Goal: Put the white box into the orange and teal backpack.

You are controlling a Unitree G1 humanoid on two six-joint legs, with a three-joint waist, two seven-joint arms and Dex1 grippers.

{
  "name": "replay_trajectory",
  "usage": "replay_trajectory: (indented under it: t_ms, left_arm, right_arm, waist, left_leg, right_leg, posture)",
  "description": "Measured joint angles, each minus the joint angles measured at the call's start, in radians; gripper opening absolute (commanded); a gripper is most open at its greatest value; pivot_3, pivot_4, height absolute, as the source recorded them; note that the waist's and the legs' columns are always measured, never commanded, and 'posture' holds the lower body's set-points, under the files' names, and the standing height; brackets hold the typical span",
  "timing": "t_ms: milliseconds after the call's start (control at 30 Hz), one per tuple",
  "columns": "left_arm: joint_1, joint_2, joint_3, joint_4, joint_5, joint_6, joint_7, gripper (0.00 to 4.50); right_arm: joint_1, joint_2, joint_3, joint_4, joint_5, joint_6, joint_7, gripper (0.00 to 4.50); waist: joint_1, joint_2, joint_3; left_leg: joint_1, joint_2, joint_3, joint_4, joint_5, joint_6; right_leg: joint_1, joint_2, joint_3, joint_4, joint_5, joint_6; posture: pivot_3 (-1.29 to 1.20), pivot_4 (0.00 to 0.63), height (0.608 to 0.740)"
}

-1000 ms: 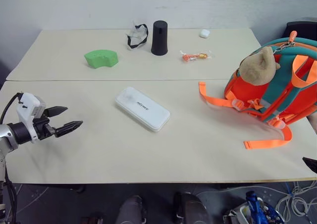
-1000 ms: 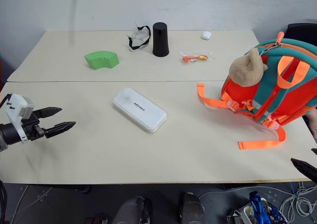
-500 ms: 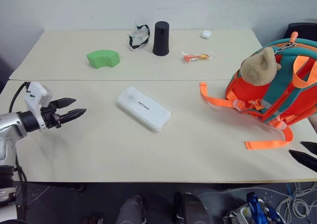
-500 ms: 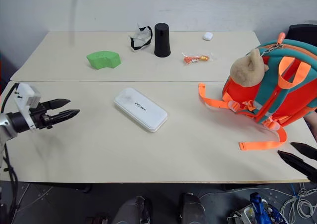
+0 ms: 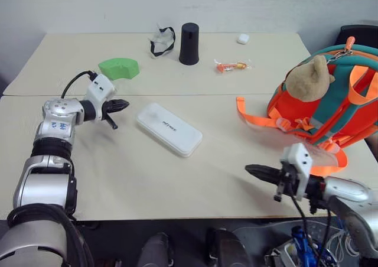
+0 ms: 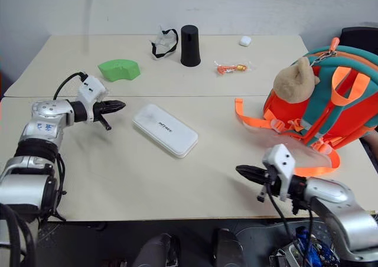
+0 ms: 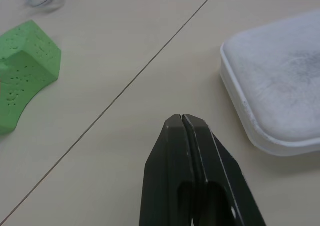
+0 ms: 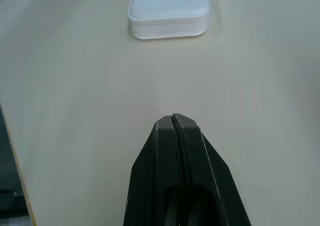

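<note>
Fingers pressed together, the left claw (image 5: 120, 106) hovers just beside the near-left end of the white box (image 5: 169, 129), which lies flat on the surface (image 5: 177, 178) at its middle. Farther right, the right claw (image 5: 254, 171) is likewise closed and empty, near the surface's front edge. The orange and teal backpack (image 5: 331, 101) stands at the right end, well apart from the box.

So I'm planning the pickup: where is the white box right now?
In the head views the white box lies flat on the near table, left of centre, just right of the shut left hand and well left of the orange and teal backpack.
</note>
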Motion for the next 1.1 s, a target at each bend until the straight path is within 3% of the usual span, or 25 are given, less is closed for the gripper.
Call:
replay_trajectory:
  t_ms: [300, 500, 733, 1100]
  left_arm:
    - [-0.048, -0.106, -0.039, 0.148, 0.078, -0.055, 0.012, 0.02]
    - [-0.047, -0.142, -0.041, 0.131, 0.077, -0.09, -0.109, 0.02]
    - [0.091, -0.141, -0.046, -0.113, 0.046, -0.076, -0.278, 0.02]
    - [0.395, -0.092, -0.05, -0.708, -0.06, 0.222, -0.368, 0.02]
  right_arm:
    - [-0.162, 0.073, 0.117, 0.118, -0.105, -0.02, -0.064, 0.0]
    - [-0.247, 0.09, 0.165, 0.232, -0.198, -0.068, -0.094, 0.0]
    - [-0.276, 0.123, 0.173, 0.309, -0.286, -0.083, -0.172, 0.0]
    - [-0.267, 0.123, 0.132, 0.314, -0.286, -0.084, -0.175, 0.0]
  waist:
    - [0.001, -0.002, 0.001]
    - [-0.001, -0.002, 0.001]
    - [-0.003, -0.002, 0.001]
    - [-0.003, -0.002, 0.001]
  left_leg:
    - [-0.007, 0.0, -0.002, 0.012, -0.002, 0.004]
    - [-0.009, 0.0, -0.002, 0.013, -0.002, 0.005]
    - [-0.008, 0.0, -0.002, 0.013, -0.002, 0.004]
    - [-0.008, 0.0, -0.002, 0.013, -0.002, 0.004]
  right_leg:
    - [-0.003, -0.001, -0.001, 0.003, 0.002, 0.003]
    - [-0.003, -0.001, -0.002, 0.002, 0.003, 0.004]
    - [-0.003, -0.001, -0.001, 0.003, 0.003, 0.004]
    - [-0.002, -0.002, 0.001, 0.003, 0.003, 0.004]
  posture:
    - [0.0, 0.15, 0.74]
    - [0.0, 0.15, 0.74]
    - [0.0, 0.15, 0.74]
    - [0.0, 0.15, 0.74]
